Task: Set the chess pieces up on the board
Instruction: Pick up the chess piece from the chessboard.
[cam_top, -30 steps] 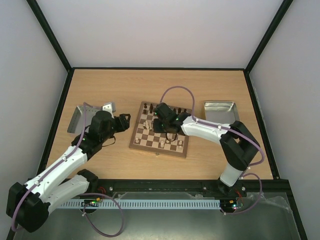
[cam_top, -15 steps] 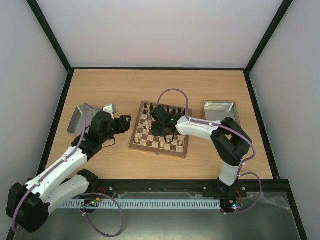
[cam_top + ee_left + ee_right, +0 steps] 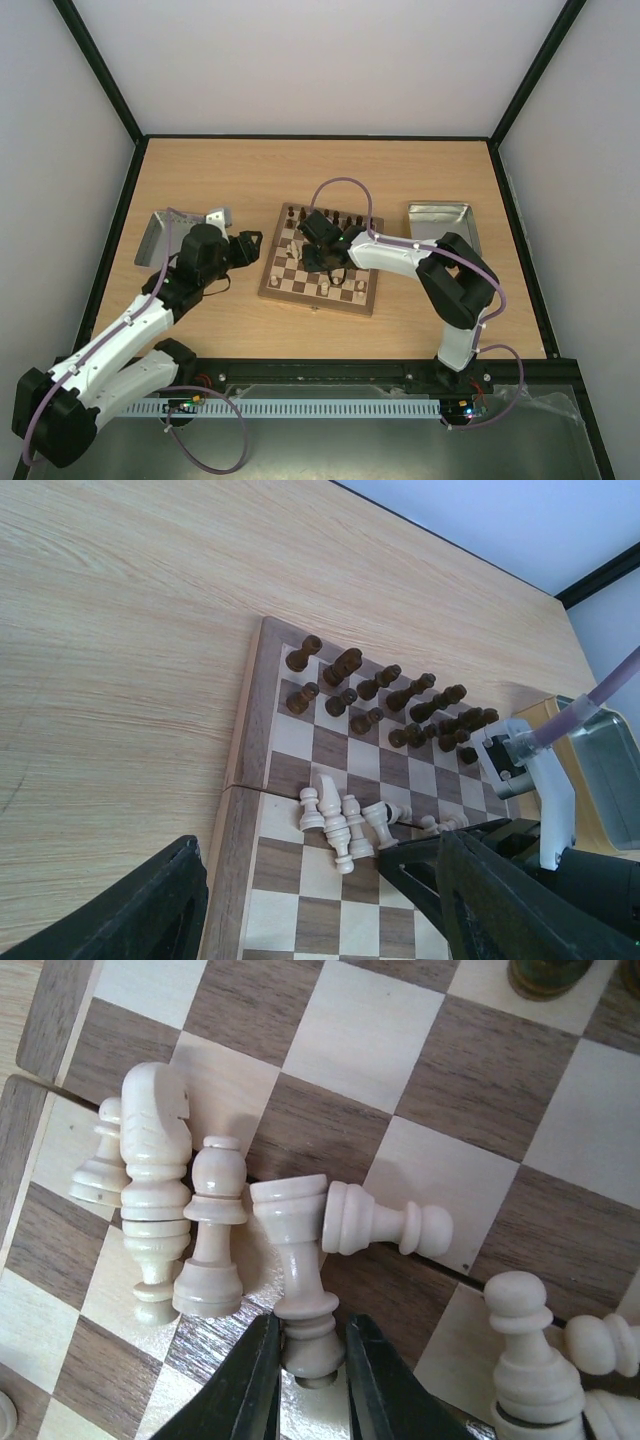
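Observation:
The board lies mid-table, with dark chess pieces standing in two rows along its far side. Cream chess pieces lie tumbled in a cluster near the board's left edge. My right gripper is low over that cluster, its fingers pressed against both sides of the head of a cream bishop lying on its side. A fallen pawn touches the bishop's base, and a knight and another bishop lie to its left. My left gripper hovers open just off the board's left side, with nothing between its fingers.
One grey metal tray sits at the left behind the left arm, and another stands right of the board. More cream pieces lie close to the right gripper's right side. Black frame rails edge the table.
The right gripper has shifted only slightly over the cream cluster, and its jaws have narrowed onto the bishop's head. The left arm has barely moved.

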